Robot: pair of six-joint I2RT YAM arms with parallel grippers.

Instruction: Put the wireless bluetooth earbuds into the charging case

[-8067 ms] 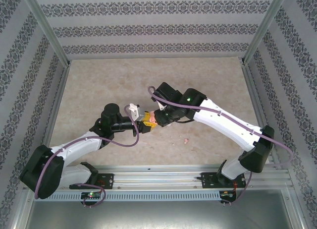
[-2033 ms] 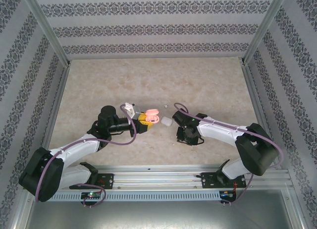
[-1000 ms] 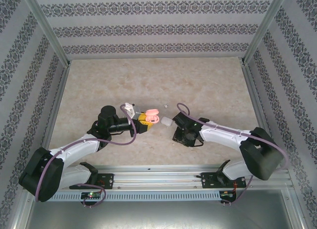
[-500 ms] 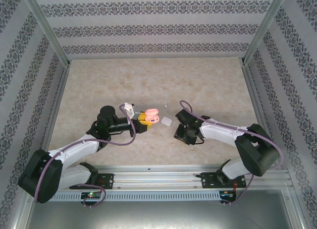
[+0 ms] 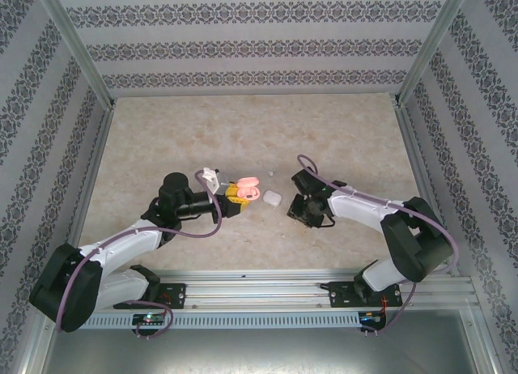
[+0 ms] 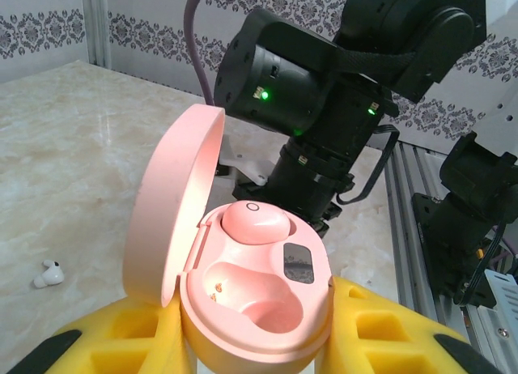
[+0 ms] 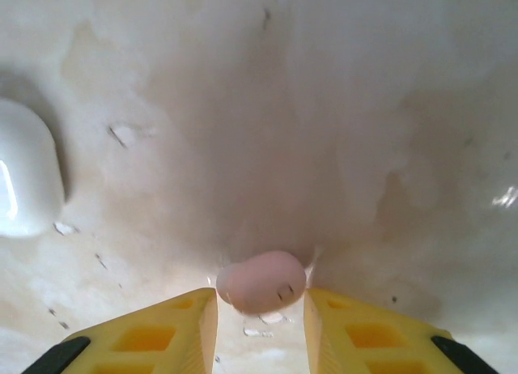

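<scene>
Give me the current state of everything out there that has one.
pink case: lid open, seated earbud in one slot, other slot empty.
left hand: shut on pink case.
right hand: part open around second pink earbud.
white case: on table, looks closed.
white earbud: lying loose on table.

No legible words, brands or numbers. Just a tiny ring mark on the seated pink earbud, inside the pink case.

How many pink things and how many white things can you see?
Pink: 3 (pink case, docked earbud, loose earbud)
White: 2 (white case, white earbud)
Total: 5
</scene>
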